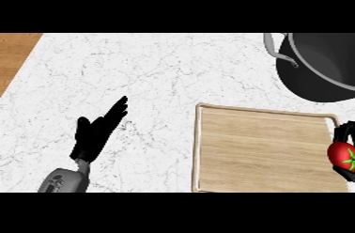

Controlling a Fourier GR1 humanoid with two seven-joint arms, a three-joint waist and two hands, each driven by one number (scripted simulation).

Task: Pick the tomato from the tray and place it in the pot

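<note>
A red tomato (343, 156) with a green stem shows at the right edge of the head view, over the right end of the wooden tray (257, 147). My right hand (342, 132) is curled round it, with black fingers showing above and below the fruit; most of that hand is cut off by the frame. The dark grey pot (320, 67) with a metal rim and handle stands at the top right, beyond the tray. My left hand (99, 131) rests open on the left side of the counter, fingers straight and pointing up-right.
The white marble counter (139, 72) runs across the view. A strip of wooden surface (14, 53) lies at the top left corner.
</note>
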